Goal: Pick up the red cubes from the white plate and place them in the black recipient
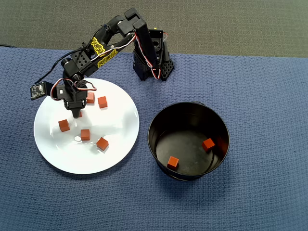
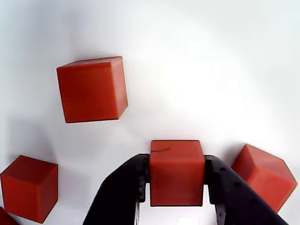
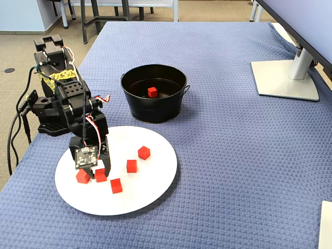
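Observation:
The white plate [image 1: 115, 125] lies on the left in the overhead view, and several red cubes [image 1: 85, 134] are scattered on it. My gripper [image 1: 77, 113] hangs over the plate's upper left part. In the wrist view my gripper [image 2: 176, 164] is shut on one red cube [image 2: 176, 180], a black finger [image 2: 126, 187] pressed to each side, low over the plate [image 2: 197, 70]. Three other cubes [image 2: 92, 89] lie around it. The black recipient [image 1: 190, 144] stands to the right of the plate and holds two red cubes [image 1: 208, 144]. The fixed view shows my gripper [image 3: 98, 174] over the plate [image 3: 150, 181], in front of the recipient [image 3: 153, 111].
The arm's base [image 1: 154, 62] stands at the table's far edge, behind the gap between plate and tub. A blue cloth [image 1: 250, 86] covers the table. In the fixed view a monitor stand [image 3: 282, 78] is at the right and floor lies beyond the left edge.

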Motion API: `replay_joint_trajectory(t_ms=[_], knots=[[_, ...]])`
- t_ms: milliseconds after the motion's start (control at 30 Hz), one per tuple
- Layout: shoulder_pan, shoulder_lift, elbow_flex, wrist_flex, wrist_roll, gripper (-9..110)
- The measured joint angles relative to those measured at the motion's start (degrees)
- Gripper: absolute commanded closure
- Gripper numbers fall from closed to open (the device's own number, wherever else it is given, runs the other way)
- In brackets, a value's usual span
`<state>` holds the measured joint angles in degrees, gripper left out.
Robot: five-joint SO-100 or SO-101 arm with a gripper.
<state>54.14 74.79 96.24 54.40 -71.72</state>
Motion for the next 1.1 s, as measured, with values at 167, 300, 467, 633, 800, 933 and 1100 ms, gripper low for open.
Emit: replay_joint_trajectory(t_ms=[167,300,467,633,800,933,1100], knots=[[-1.3,1.8,0.0,-0.1,6.8,102],[-6.8,10.3,-0.8,4.7,17.1,102],[-16.7,26.3,-2.5,15.0,31.6,102],[-31.3,36.0,-3.3,20.0,42.8,102],[-47.4,36.7,-3.3,22.1,50.9,59],[-58.4,36.3,-3.3,25.8,49.1,49],[-49.9,36.0,-4.2,26.3,39.0,63]])
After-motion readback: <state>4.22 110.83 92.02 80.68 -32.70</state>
